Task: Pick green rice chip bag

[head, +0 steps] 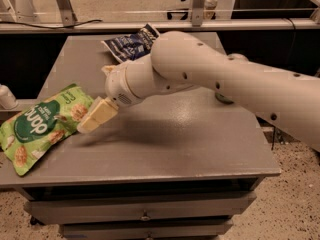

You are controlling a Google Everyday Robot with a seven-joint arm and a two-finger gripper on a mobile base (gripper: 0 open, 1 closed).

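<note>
The green rice chip bag [42, 126] lies flat at the left front of the grey table [190, 149], its left end hanging past the table's edge. My gripper [95, 104] hangs just right of the bag and a little above the table. It is open. Its cream lower finger [97, 116] points down-left and reaches the bag's right edge. The tip of the other finger [106, 69] shows above the wrist. Nothing is held. My white arm comes in from the right across the table.
A dark blue snack bag [127, 44] lies at the table's back edge. The green drink can [222, 100] is almost wholly hidden behind my arm at the right. A white object [6, 96] stands off the left side. Drawers sit under the tabletop.
</note>
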